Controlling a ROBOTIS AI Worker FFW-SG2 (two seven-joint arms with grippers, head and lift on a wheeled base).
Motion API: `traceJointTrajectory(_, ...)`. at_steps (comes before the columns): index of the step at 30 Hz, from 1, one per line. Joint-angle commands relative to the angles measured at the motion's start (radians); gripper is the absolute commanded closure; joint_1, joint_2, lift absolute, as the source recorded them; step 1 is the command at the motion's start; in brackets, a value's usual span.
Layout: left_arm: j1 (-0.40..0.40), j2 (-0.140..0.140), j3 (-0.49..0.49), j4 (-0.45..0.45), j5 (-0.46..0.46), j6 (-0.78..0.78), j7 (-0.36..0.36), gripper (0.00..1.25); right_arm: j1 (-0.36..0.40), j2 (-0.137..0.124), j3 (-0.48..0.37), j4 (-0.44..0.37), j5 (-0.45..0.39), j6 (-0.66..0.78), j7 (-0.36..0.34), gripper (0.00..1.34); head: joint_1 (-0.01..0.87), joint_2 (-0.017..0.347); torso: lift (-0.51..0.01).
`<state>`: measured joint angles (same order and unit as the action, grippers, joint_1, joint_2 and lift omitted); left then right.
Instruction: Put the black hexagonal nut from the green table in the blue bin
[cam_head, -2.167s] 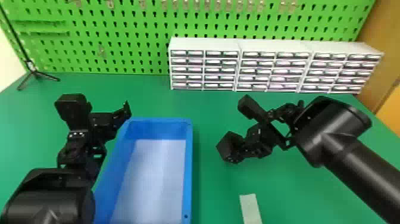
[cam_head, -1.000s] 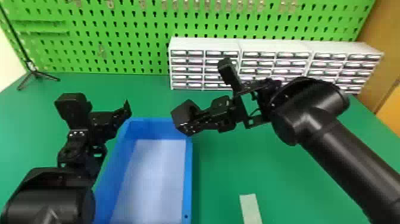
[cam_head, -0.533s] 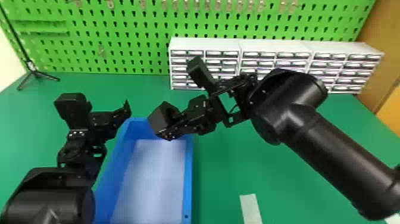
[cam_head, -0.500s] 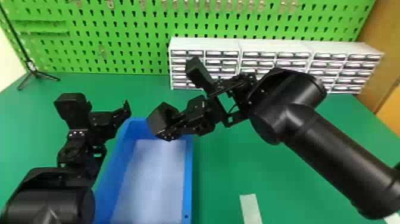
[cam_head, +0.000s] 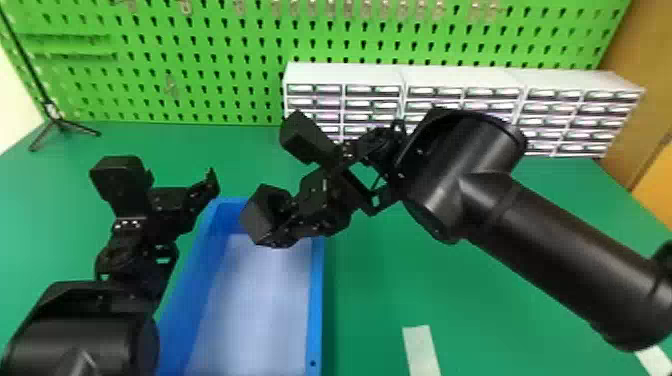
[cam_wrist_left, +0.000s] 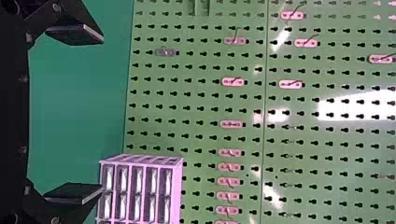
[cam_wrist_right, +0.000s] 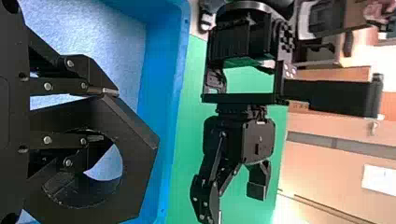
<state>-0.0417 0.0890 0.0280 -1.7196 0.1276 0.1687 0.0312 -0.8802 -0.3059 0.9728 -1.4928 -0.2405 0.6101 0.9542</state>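
Observation:
Over the far end of the blue bin (cam_head: 316, 320), my right gripper (cam_head: 280, 212) holds the black hexagonal nut (cam_head: 256, 214). In the right wrist view the nut (cam_wrist_right: 136, 161) is large, its round hole facing the camera, and the right gripper (cam_wrist_right: 103, 114) is shut on one side of its ring, partly hiding it. Beneath lie the bin's pale floor and blue wall (cam_wrist_right: 161, 116). My left gripper (cam_head: 205, 187) is parked beside the bin's far left corner; in the left wrist view that left gripper (cam_wrist_left: 77, 114) stands open, its two fingers wide apart with nothing between them.
White drawer cabinets (cam_head: 345, 75) stand at the back against the green pegboard (cam_head: 200, 55). A small black tripod (cam_head: 57, 120) is at the far left. A pale strip (cam_head: 421, 350) lies on the green table right of the bin.
My right arm has swung left with the nut, from above the table right of the bin to over the bin's far end, lately shifting slightly left and nearer. The left arm has stayed still.

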Motion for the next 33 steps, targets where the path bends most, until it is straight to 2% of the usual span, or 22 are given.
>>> traceJointTrajectory(1, 0.0, 0.002, 0.001, 0.0, 0.001, 0.0, 0.001, 0.16, -0.037, -0.002, 0.053, -0.006, 0.001, 0.0, -0.006, 0.96, 0.683, 0.028, -0.096)
traceJointTrajectory(12, -0.003, 0.006, -0.002, 0.0, 0.004, 0.0, 0.001, 0.16, -0.069, -0.002, 0.109, -0.017, 0.001, -0.003, -0.023, 0.96, 0.683, 0.028, -0.096)
traceJointTrajectory(33, -0.004, 0.012, -0.005, 0.0, 0.009, 0.0, 0.001, 0.16, -0.072, -0.002, 0.112, -0.018, 0.0, -0.012, -0.028, 0.94, 0.683, 0.028, -0.096)
